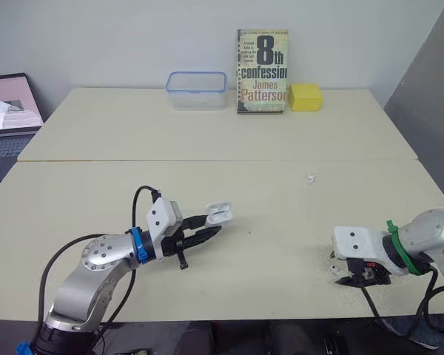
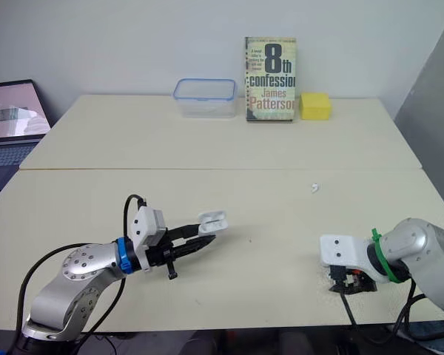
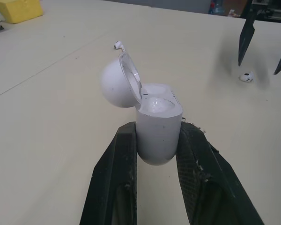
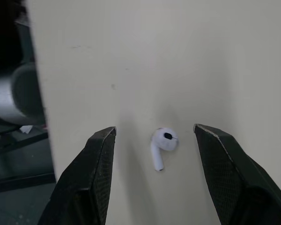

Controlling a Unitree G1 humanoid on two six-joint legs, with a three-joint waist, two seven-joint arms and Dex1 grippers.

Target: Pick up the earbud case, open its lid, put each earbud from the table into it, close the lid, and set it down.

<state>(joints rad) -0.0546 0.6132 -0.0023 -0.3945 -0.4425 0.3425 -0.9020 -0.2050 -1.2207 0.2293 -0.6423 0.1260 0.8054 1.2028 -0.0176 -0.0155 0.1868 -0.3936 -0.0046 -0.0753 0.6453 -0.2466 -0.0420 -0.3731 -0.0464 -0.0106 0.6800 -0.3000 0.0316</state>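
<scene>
Left gripper (image 3: 158,143): jaws clenched on the lower body of the earbud case (image 3: 158,131), holding it off the table (image 1: 207,148), near and left of centre. The case lid is hinged open. Right gripper (image 4: 154,130): jaws half open, directly above one earbud (image 4: 161,143), a finger to either side and neither touching it. That earbud lies on the table close to the near right edge. A second earbud (image 1: 310,178) lies farther back, right of centre, well apart from both grippers.
</scene>
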